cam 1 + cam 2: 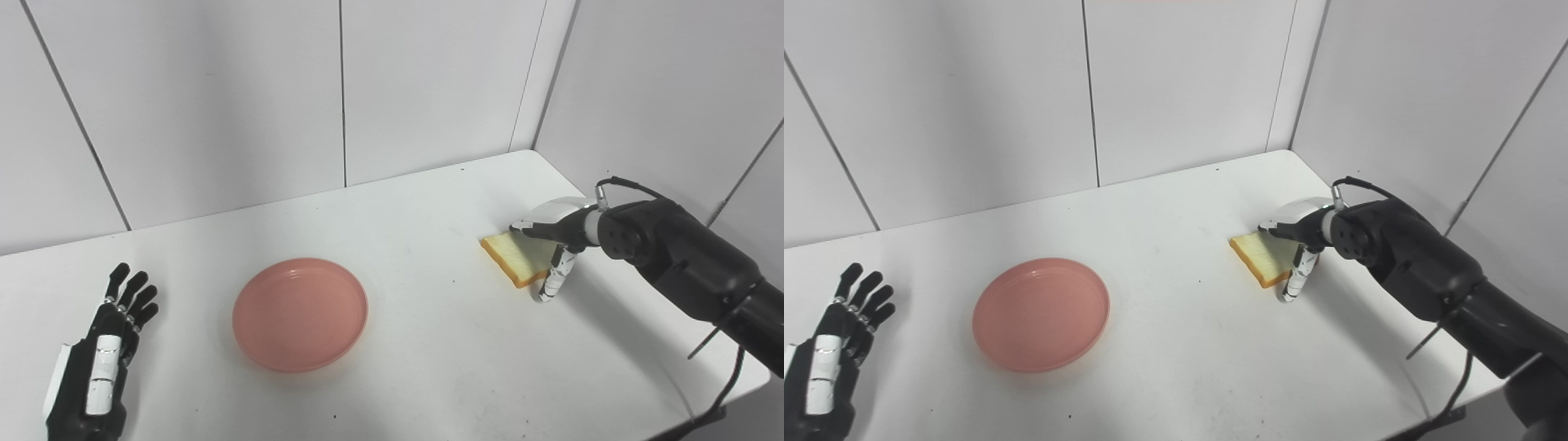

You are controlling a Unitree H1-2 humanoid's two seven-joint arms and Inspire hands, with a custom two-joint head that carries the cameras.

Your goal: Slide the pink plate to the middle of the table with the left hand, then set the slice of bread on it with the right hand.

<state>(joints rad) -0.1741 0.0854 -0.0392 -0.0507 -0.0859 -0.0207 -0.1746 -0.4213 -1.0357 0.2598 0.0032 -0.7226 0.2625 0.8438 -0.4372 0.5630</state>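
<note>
The pink plate (300, 313) lies empty on the white table (416, 343), left of the middle. The slice of bread (514, 260) lies at the right side of the table, its crust edge towards me. My right hand (554, 236) is over it: the fingers (530, 228) lie on top of the slice and the thumb (551, 283) points down against its near right corner, tip at the table. My left hand (104, 361) is at the near left, fingers spread, holding nothing, well apart from the plate.
White walls close the table at the back and on the right (643, 92). The table's right front edge (723, 404) runs under my right forearm. A cable (716, 398) hangs from that arm.
</note>
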